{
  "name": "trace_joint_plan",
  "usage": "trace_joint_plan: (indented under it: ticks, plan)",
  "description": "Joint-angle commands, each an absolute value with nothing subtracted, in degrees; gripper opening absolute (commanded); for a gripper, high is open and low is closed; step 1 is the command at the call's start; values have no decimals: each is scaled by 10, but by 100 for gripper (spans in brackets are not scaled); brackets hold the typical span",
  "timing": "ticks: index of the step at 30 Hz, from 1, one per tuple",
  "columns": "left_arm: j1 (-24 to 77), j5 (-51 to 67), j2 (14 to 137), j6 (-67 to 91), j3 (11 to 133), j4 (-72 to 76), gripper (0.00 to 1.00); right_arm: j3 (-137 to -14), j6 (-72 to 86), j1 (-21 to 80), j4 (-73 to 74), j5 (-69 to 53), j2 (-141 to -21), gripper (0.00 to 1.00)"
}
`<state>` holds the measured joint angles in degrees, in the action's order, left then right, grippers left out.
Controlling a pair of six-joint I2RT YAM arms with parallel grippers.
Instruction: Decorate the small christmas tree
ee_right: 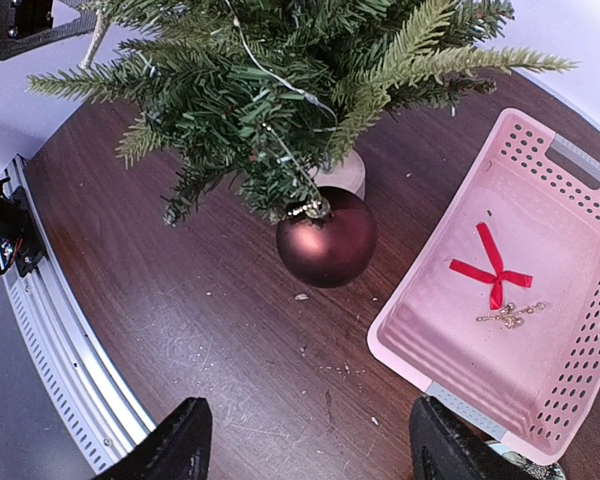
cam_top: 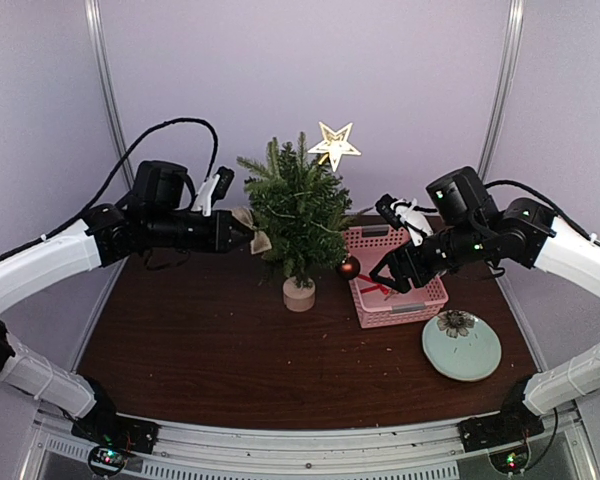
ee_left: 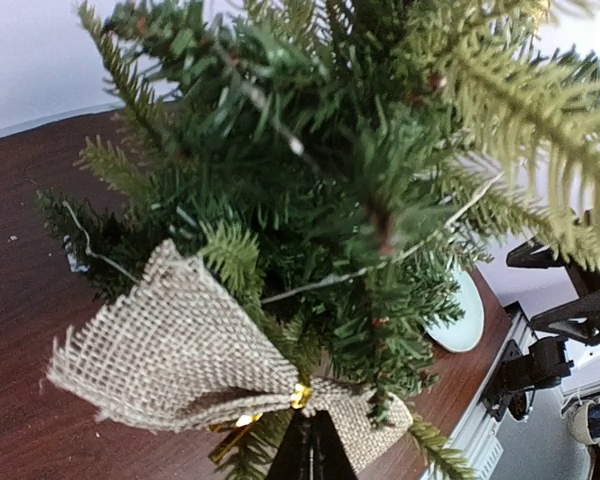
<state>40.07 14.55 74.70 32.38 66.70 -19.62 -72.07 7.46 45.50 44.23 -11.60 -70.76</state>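
Note:
The small christmas tree (cam_top: 298, 210) stands on its pale wooden stump (cam_top: 299, 294) at the table's middle back, with a gold star (cam_top: 334, 144) at its top. My left gripper (cam_top: 248, 233) is shut on a burlap bow (ee_left: 180, 345) with a gold tie, pressed against the tree's left branches (ee_left: 310, 200). A dark red bauble (ee_right: 326, 237) hangs from a low right branch, also seen in the top view (cam_top: 349, 266). My right gripper (ee_right: 305, 445) is open and empty, right of the bauble and over the pink basket (ee_right: 460, 395) in the top view.
The pink basket (cam_top: 420, 311) sits right of the tree and holds a red ribbon bow (ee_right: 492, 266) and a small gold trinket (ee_right: 510, 314). A pale green plate (cam_top: 462, 346) with a dark flower ornament (cam_top: 456, 322) lies at front right.

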Motion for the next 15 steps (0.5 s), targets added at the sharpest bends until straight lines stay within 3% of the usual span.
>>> trace_joint_plan:
  ticks: [1,15]
  plan:
    - [397,147,764,305,721,-199,0,-733,74,450,438,-114,-711,70]
    - [397,146,784,348,679,-149,0,-733,71,449,438,-113,-712,70]
